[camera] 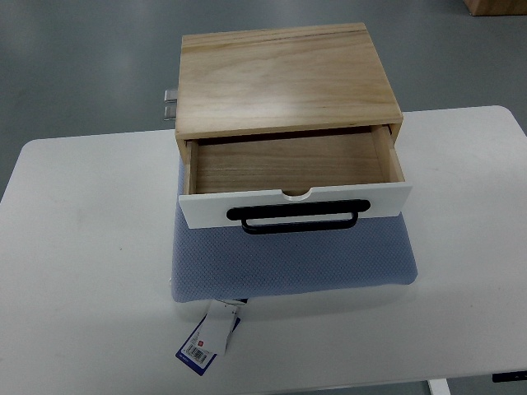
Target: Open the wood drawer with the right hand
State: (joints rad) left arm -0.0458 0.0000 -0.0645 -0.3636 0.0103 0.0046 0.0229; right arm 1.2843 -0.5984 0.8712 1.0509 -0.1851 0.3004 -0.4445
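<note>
A light wood drawer box (284,78) stands on a blue-grey mat (296,259) on the white table (82,247). Its drawer (292,164) is pulled out toward me and its inside is bare wood. The drawer has a white front panel (198,210) with a black bar handle (293,216). Neither of my hands shows in the top view.
A paper tag (207,337) hangs from the mat's front left corner near the table's front edge. A small metal bracket (170,105) sticks out at the box's back left. Grey floor lies beyond the table, and a brown object (496,6) sits at the top right.
</note>
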